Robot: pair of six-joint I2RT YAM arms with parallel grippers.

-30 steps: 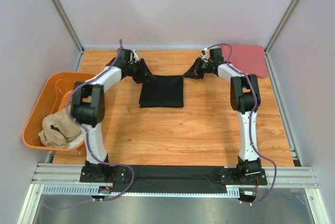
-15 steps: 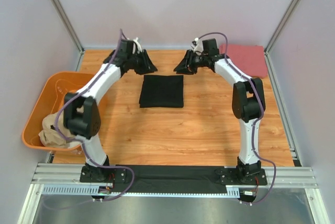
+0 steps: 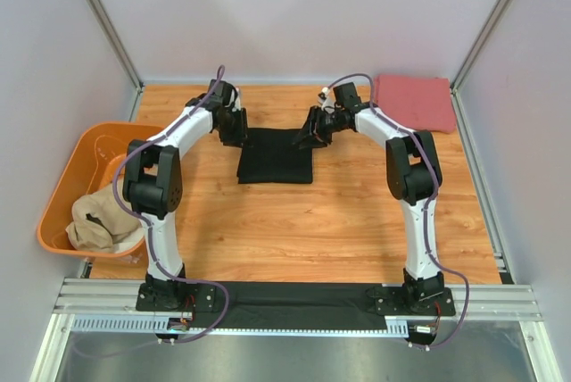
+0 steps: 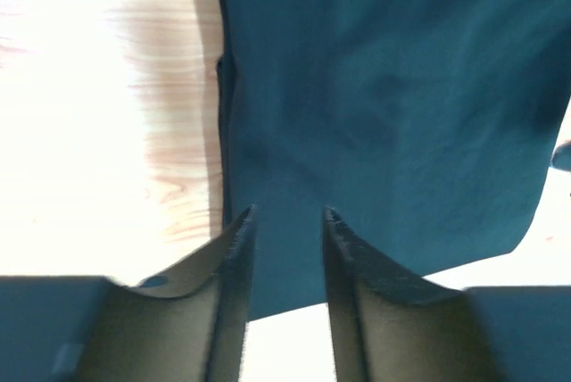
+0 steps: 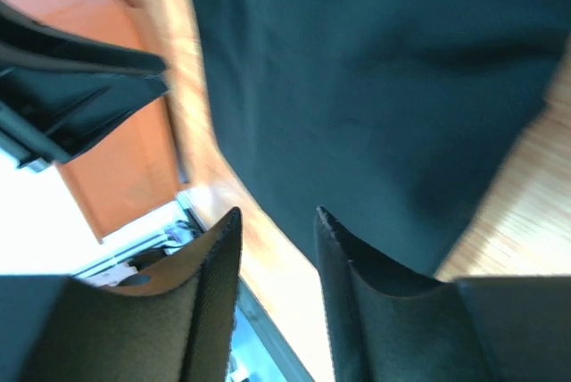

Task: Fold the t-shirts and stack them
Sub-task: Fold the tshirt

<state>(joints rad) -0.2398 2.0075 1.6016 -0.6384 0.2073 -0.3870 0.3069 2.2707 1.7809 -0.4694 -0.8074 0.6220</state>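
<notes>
Over the black shirt, left gripper and right gripper hover, jaws spread; next, pinch it for stacking

Top view: bright, even, diffuse light; short soft shadows under arms; sharp focus.
Left wrist view: table washed out to white glare; black t-shirt renders bluish, soft.
Right wrist view: blurred throughout; right gripper dark, unfocused; overexposed white patch at lower left.

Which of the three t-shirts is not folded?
The tan t-shirt, crumpled in the orange tub; the black t-shirt and pinkish-red t-shirt lie folded flat on the table.
</notes>
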